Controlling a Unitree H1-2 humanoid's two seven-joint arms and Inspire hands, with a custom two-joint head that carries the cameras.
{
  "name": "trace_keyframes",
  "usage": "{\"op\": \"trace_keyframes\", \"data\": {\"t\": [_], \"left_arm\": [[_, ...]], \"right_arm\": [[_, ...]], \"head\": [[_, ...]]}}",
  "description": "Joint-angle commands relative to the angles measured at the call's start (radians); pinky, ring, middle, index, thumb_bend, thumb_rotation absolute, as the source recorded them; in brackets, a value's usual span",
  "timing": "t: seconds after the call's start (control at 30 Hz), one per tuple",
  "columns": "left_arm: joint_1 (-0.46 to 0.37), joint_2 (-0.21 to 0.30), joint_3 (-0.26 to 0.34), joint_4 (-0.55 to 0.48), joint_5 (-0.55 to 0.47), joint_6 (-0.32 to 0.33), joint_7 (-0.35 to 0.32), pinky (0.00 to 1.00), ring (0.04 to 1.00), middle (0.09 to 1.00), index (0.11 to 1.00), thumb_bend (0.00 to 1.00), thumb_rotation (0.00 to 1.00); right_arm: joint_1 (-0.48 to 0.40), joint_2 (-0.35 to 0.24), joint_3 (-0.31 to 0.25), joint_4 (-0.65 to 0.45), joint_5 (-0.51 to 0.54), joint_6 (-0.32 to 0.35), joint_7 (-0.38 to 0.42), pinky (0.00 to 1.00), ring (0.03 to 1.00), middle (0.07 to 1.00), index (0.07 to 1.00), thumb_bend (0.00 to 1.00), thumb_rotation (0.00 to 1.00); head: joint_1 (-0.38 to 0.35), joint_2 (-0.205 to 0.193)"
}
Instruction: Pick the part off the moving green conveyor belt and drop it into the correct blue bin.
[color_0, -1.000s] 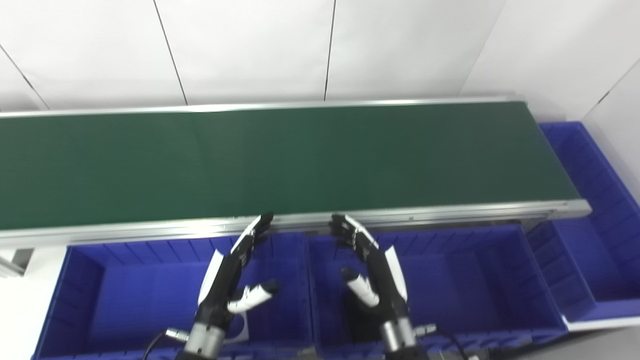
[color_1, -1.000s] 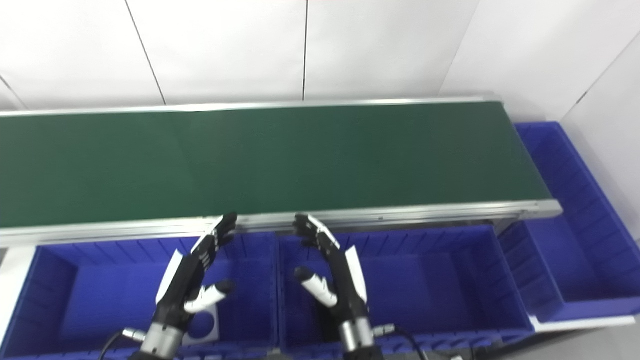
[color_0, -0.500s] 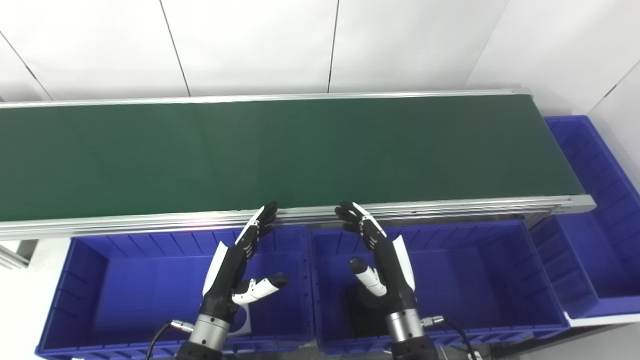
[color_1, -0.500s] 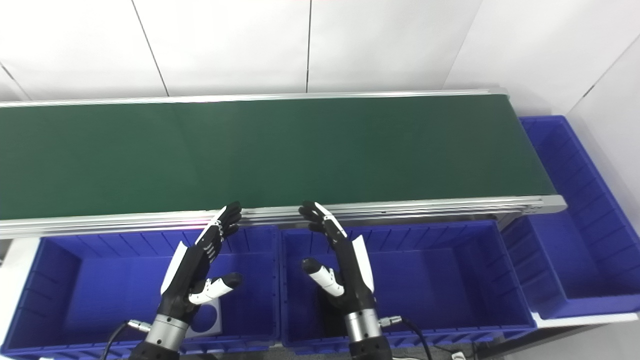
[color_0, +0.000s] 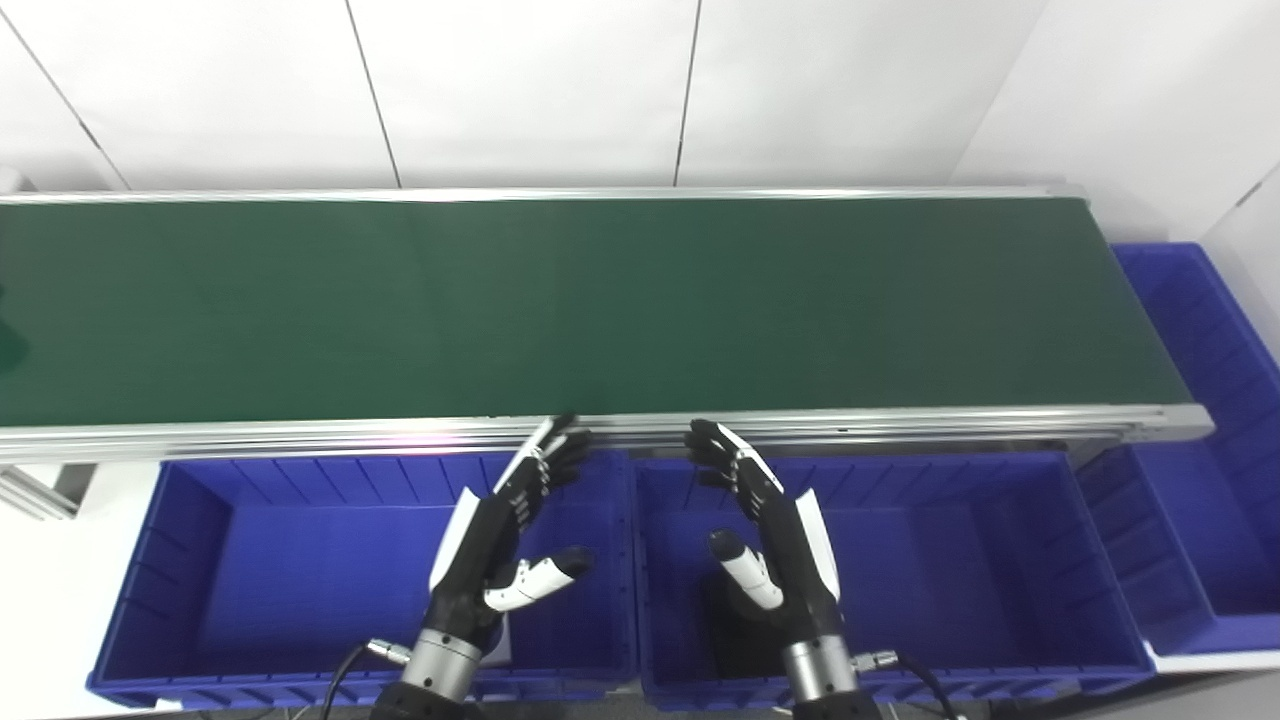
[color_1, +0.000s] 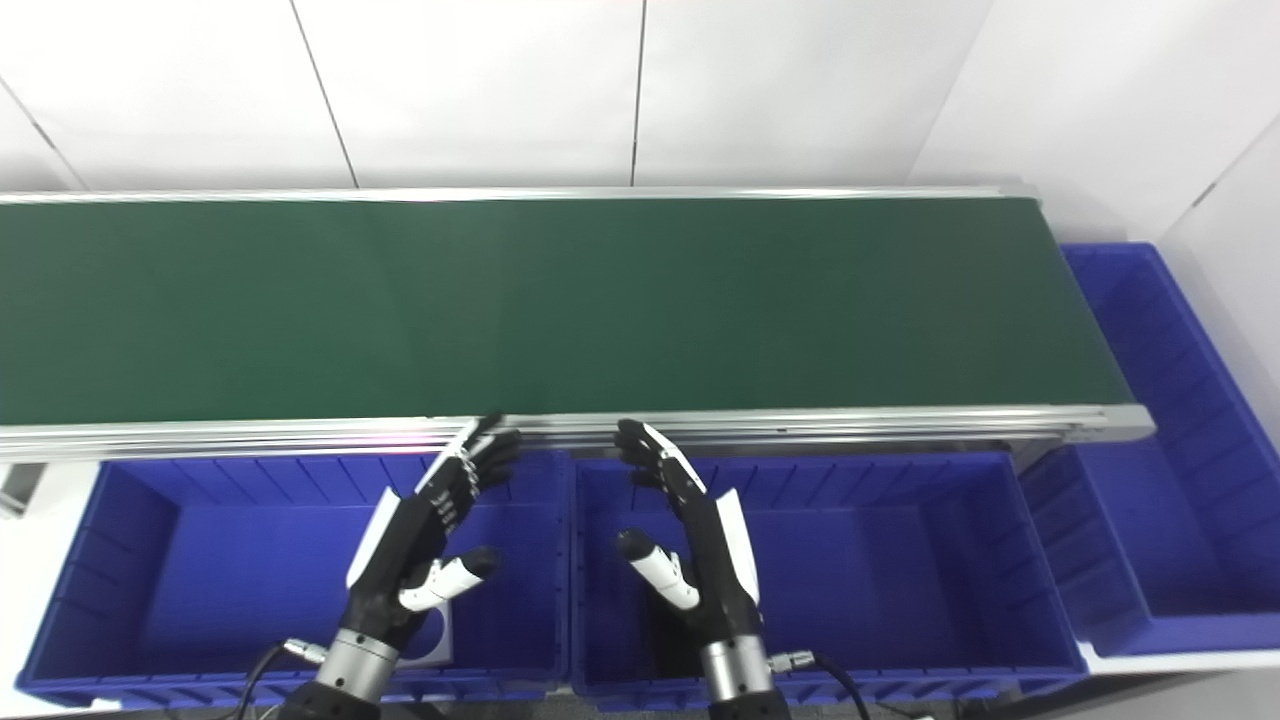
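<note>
Behind spread, empty left hand (color_1: 415, 545) and right hand (color_1: 700, 560), half-hidden bin contents

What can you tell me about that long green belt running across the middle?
The green conveyor belt is a long, flat, dark green band with a matte, rubbery look, framed by silvery metal rails. It runs level from the left edge of the picture to its right end beside a blue bin. No part shows on it. Both open hands, left and right, hover before its near rail, not touching the belt.
</note>
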Motion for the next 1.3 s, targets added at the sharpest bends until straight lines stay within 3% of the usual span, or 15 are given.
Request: {"op": "trace_keyframes", "data": {"t": [0.0,0.23,0.7,1.0,1.27], "left_arm": [[-0.015,-0.002,-0.004,-0.024,-0.002,-0.037,-0.009,0.84,0.859,0.864,0.877,0.93,0.7],[-0.019,0.001,0.015,-0.003,-0.013,-0.037,-0.009,0.83,0.862,0.876,0.867,0.92,0.7],[-0.022,0.005,0.008,0.001,0.003,-0.037,0.008,0.82,0.862,0.872,0.87,0.92,0.72],[-0.02,0.002,0.01,0.035,-0.012,-0.037,-0.009,0.84,0.867,0.873,0.855,0.92,0.7],[-0.028,0.008,-0.013,0.04,0.008,-0.037,0.025,0.84,0.866,0.872,0.864,0.9,0.7]], "right_arm": [[-0.016,-0.001,0.016,-0.015,0.004,-0.047,-0.026,0.74,0.798,0.819,0.849,0.85,0.95],[-0.022,-0.013,0.054,0.013,0.018,-0.047,-0.057,0.75,0.808,0.829,0.839,0.86,0.94],[-0.024,-0.03,0.084,0.019,0.03,-0.047,-0.092,0.77,0.809,0.833,0.84,0.86,0.93],[-0.033,-0.043,0.114,0.06,0.025,-0.047,-0.132,0.75,0.806,0.827,0.832,0.85,0.92],[-0.05,-0.067,0.152,0.077,0.024,-0.047,-0.18,0.76,0.809,0.83,0.846,0.83,0.93]], "head": [[-0.005,-0.002],[-0.031,-0.031],[-0.03,-0.042],[-0.028,-0.109],[-0.023,-0.103]]}}
